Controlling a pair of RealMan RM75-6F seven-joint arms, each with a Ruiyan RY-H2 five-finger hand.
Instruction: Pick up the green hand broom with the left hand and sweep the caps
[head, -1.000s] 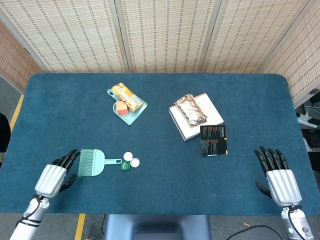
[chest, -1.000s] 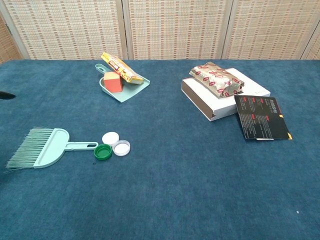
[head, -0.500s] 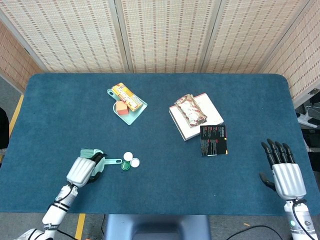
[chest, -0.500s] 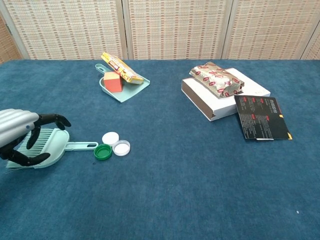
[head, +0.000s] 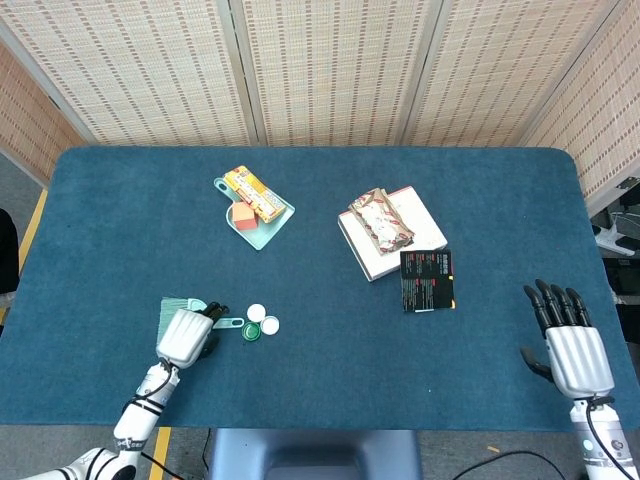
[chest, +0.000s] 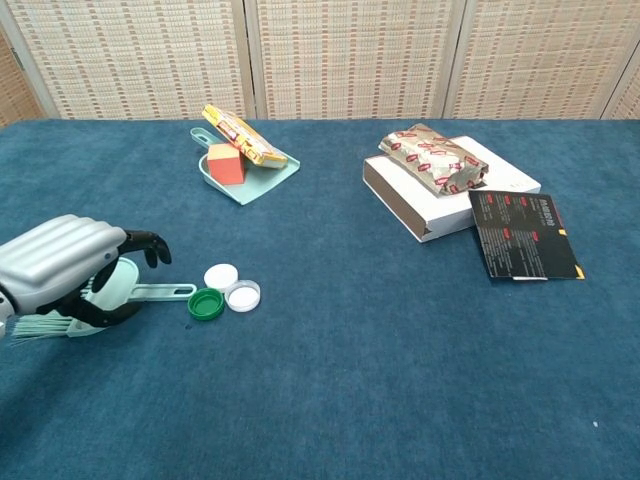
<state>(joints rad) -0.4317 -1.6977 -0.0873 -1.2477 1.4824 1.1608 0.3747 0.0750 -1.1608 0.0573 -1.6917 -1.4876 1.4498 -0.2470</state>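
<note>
The green hand broom (chest: 150, 292) lies flat at the front left of the blue table, bristles to the left, handle (head: 228, 323) pointing right at the caps. My left hand (chest: 62, 266) is cupped over the broom's head (head: 172, 308), with fingers arched above it and thumb at its near side. I do not see them closed on it. Three caps sit just past the handle's tip: a white cap (chest: 221, 276), a green cap (chest: 206, 303) and a second white cap (chest: 243, 295). My right hand (head: 566, 345) stays open at the front right, seen only in the head view.
A green dustpan (chest: 262, 178) holding an orange block and a snack packet sits at the back left. A white box (chest: 440, 195) with a foil packet on top and a black booklet (chest: 524, 235) lie to the right. The table's front edge runs just behind my left hand.
My left hand has moved right from beside the bristles to over the broom's head. The broom and caps have not moved. My right hand has moved slightly forward and to the right.
</note>
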